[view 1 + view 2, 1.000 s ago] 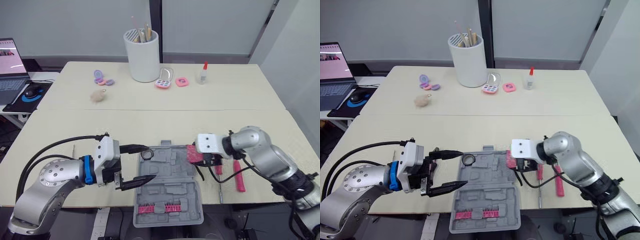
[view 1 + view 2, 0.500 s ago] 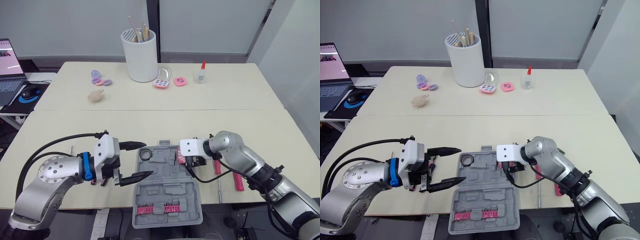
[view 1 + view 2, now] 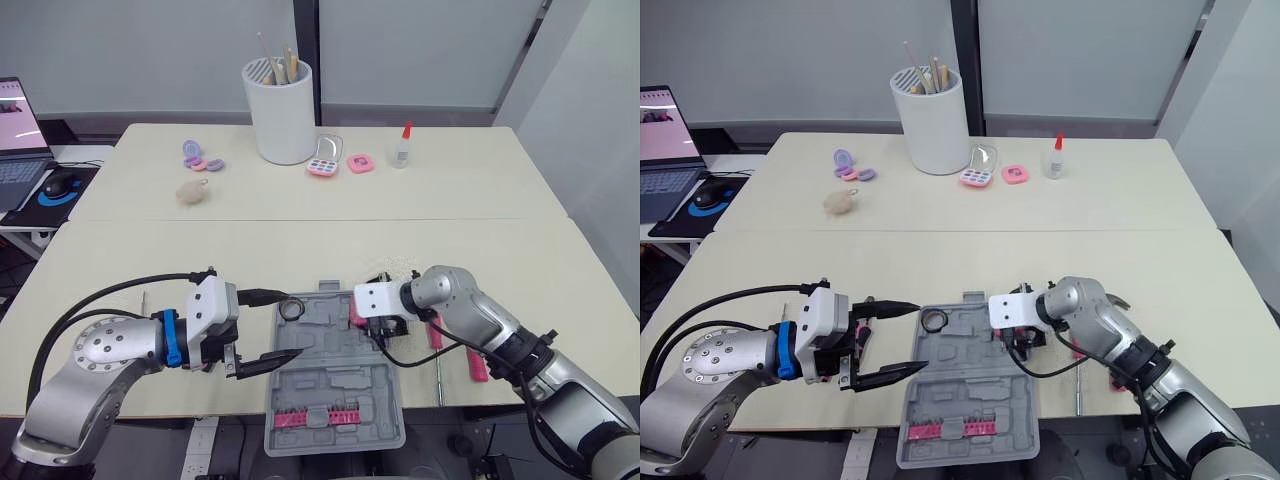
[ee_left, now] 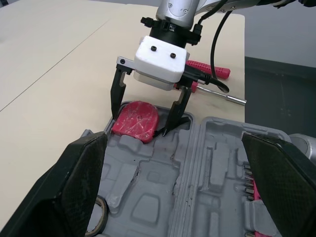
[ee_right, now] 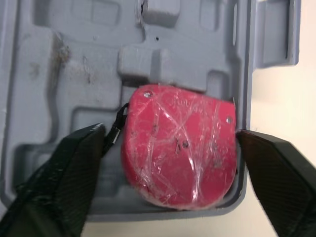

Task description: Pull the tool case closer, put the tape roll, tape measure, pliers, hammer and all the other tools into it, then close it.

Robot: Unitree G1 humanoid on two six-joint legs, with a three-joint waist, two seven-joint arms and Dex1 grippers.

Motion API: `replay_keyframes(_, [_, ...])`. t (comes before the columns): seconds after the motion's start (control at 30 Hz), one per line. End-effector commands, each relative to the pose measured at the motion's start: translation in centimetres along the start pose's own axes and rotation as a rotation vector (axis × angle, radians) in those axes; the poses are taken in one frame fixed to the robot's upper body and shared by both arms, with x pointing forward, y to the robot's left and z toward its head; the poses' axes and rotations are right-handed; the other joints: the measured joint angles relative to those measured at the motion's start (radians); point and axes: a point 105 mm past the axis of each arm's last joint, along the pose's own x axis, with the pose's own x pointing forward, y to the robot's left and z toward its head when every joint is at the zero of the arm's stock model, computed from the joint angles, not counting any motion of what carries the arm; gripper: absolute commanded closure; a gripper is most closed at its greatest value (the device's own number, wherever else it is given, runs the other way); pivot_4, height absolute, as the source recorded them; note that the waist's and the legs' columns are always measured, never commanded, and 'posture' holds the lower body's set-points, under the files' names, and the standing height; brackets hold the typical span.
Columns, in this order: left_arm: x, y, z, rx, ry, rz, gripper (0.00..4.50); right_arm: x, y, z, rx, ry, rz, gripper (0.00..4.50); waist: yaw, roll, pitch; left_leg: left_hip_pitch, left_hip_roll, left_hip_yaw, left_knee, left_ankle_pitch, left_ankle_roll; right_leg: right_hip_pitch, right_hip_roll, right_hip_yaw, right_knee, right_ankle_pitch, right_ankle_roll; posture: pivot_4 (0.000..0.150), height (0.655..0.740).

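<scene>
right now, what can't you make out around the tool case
Pink-handled tools beside the tool case: head views, right arm covers part; which tools is unclear.
Tape measure: head views, mostly behind the right hand.
Tape roll: left wrist view, cut off by the picture's edge.
Pink pieces in the tool case: head views, too small to identify.
</scene>
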Motion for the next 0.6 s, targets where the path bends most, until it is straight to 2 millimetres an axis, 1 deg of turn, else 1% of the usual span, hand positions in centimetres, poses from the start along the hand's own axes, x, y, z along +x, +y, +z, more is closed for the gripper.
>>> replay_keyframes(0.03, [0.2,-0.1,0.6,0.045,-0.017,-0.003,0.00,-2.1,-1.3,1.6,-0.034,-0.055,-0.058,0.03,0.000,0.000,0.000,0.000,0.000,0.000,0.000,0.000,0.000,0.000,0.000,0.000,0.000,0.000,0.000,0.150,0.7400])
replay_keyframes(0.1, [0.2,0.1,0.6,0.050,-0.019,-0.002,0.00,-2.8,-1.4,2.1,-0.017,-0.081,-0.065,0.03,0.000,0.000,0.000,0.000,0.000,0.000,0.000,0.000,0.000,0.000,0.000,0.000,0.000,0.000,0.000,0.150,0.7400])
replay_keyframes(0.3, [0.3,0.5,0.6,0.056,-0.025,-0.008,0.00,-5.3,-0.7,2.9,0.079,-0.183,-0.062,0.03,0.001,0.000,0.000,0.000,0.000,0.000,0.000,0.000,0.000,0.000,-0.001,0.000,0.000,0.000,0.000,0.150,0.7400])
replay_keyframes(0.33, [0.3,0.6,0.6,0.058,-0.026,-0.010,0.00,-5.7,-0.7,3.2,0.092,-0.215,-0.068,0.03,0.001,0.000,0.000,0.000,0.000,0.000,0.000,0.000,0.000,0.000,-0.001,0.000,0.000,0.000,0.000,0.150,0.7400])
replay_keyframes(0.47, [0.6,0.8,0.8,0.074,-0.032,-0.024,0.00,-6.8,-0.5,4.2,0.174,-0.433,-0.131,0.03,0.001,0.000,0.000,0.000,0.000,-0.001,0.000,0.000,0.000,0.000,0.000,-0.001,0.000,0.000,0.000,0.150,0.7400])
replay_keyframes(0.57, [0.8,0.8,0.9,0.076,-0.034,-0.033,0.00,-7.2,-0.3,3.8,0.187,-0.488,-0.191,0.60,0.001,0.000,0.000,-0.001,0.000,0.000,0.000,0.000,0.000,0.000,0.000,0.000,0.000,0.000,0.000,0.150,0.7400])
replay_keyframes(0.6, [0.7,0.8,0.9,0.076,-0.034,-0.035,0.00,-7.2,-0.3,3.6,0.206,-0.500,-0.215,0.97,0.001,0.000,0.000,-0.001,-0.001,0.000,0.000,0.000,0.000,0.000,0.000,0.000,-0.001,0.000,0.000,0.150,0.7400])
